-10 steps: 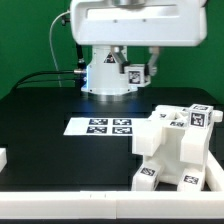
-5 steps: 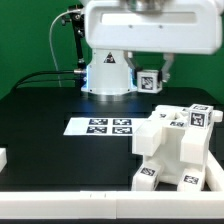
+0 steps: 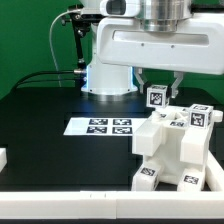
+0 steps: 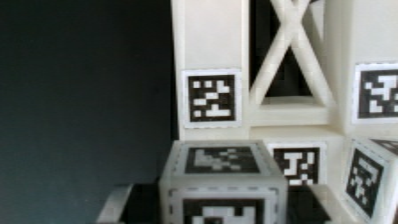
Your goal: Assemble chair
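The partly built chair (image 3: pixel 176 150), chunky white blocks and bars with black-and-white tags, stands on the black table at the exterior view's right. My gripper (image 3: pixel 157 90) hangs just above its back edge, shut on a small white tagged chair piece (image 3: pixel 156 97). In the wrist view that piece (image 4: pixel 226 178) sits between my fingers (image 4: pixel 125 202). Beyond it are the chair's white bars and tags (image 4: pixel 214 98). How the held piece's lower end stands to the chair is hidden.
The marker board (image 3: pixel 100 126) lies flat on the table to the exterior view's left of the chair. Another white piece (image 3: pixel 3 158) shows at the far left edge. The robot's base (image 3: pixel 108 75) and cables stand behind, before a green backdrop.
The arm has swung toward the exterior view's right and come lower and nearer, carrying the tagged piece from beside the base to just above the chair. The grip is unchanged.
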`<state>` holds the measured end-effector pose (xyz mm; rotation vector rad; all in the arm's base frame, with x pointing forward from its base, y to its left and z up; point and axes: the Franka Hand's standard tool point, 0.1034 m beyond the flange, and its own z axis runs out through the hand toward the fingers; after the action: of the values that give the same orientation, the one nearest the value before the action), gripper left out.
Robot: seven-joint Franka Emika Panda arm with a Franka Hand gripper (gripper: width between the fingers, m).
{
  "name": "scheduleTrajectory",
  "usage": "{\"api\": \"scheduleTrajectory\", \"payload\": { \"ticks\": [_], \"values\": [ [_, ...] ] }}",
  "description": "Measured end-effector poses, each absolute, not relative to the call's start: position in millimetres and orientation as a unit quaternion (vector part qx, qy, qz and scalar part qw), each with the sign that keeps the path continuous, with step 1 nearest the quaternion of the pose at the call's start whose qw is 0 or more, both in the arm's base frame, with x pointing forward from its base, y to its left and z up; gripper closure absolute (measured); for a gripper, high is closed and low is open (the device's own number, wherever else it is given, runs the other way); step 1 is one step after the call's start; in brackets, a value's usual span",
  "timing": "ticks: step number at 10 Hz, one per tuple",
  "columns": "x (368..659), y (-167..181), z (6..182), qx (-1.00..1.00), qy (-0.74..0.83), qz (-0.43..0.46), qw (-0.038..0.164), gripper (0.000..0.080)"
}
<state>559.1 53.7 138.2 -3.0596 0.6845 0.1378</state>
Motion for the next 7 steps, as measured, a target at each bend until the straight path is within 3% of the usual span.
{"api": "scheduleTrajectory", "payload": {
  "ticks": [7],
  "values": [
    [566.8,52.9,130.3,-0.976,0.215,0.023,0.001,0.0515]
  ]
}}
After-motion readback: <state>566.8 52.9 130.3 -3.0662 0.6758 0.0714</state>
